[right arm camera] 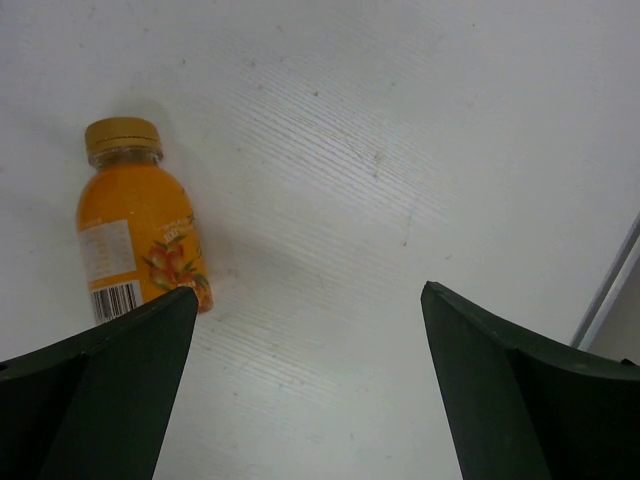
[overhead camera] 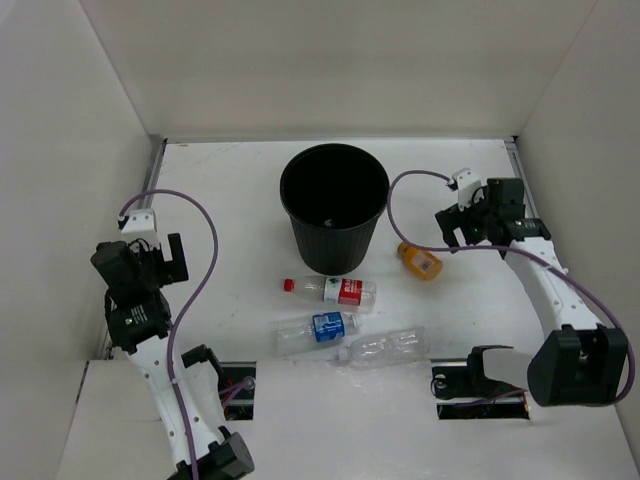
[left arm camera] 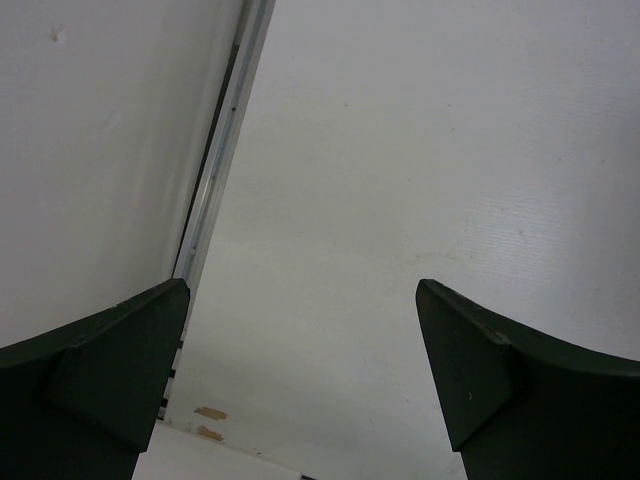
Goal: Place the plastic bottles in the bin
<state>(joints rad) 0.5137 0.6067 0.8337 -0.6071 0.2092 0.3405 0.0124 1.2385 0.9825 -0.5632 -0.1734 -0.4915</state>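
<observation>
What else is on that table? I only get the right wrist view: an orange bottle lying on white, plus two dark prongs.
Observer: Three more lie in a cluster: a red-capped bottle, a blue-labelled bottle and an unlabelled bottle.
Operator: Where should they go?
Observer: A black bin stands upright just beyond them; your orange bottle lies on its right.
Operator: What's the other arm doing?
Observer: The left gripper is open over bare table by the left wall, holding nothing.
</observation>
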